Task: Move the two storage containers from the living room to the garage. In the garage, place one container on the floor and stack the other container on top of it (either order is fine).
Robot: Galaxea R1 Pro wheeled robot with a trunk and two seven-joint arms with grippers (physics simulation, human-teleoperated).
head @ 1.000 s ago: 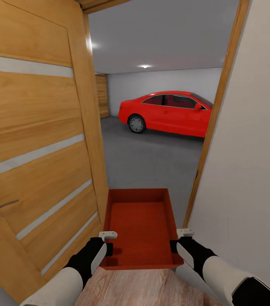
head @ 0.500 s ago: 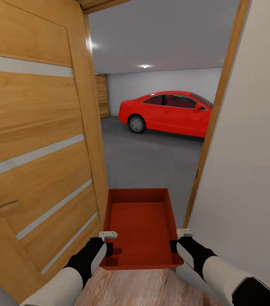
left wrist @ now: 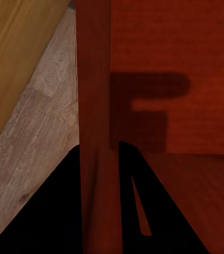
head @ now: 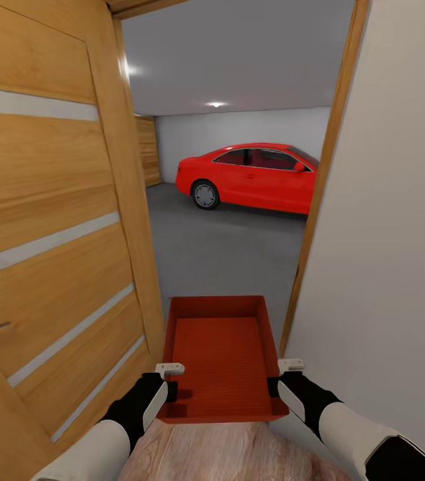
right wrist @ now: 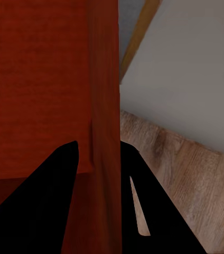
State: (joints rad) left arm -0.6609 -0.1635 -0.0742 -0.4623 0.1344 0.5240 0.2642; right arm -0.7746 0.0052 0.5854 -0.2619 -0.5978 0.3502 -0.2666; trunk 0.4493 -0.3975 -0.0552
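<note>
One storage container (head: 218, 357) was held level in front of the robot at the doorway between the wood plank floor (head: 206, 454) and the garage. It was carried from both sides: the left gripper (head: 170, 369) was clamped on its left wall and the right gripper (head: 287, 367) on its right wall. In each wrist view the dark fingers (left wrist: 64, 211) were seen straddling a red wall, one inside the bin and one outside, so both were judged to be closed narrowly on the container's rim.

The task was judged to be under way but far from finished. The bin had been brought to the threshold, yet nothing had been set down on the grey concrete floor (head: 226, 250) ahead, where a red car (head: 249, 175) was parked near the far wall. The open wooden door (head: 52, 234) stood close on the left and a pale wall (head: 386, 234) on the right, leaving a tight passage.

The container was seen as a red-orange, open-top rectangular tray with low straight walls, a finely ribbed base and nothing inside.
</note>
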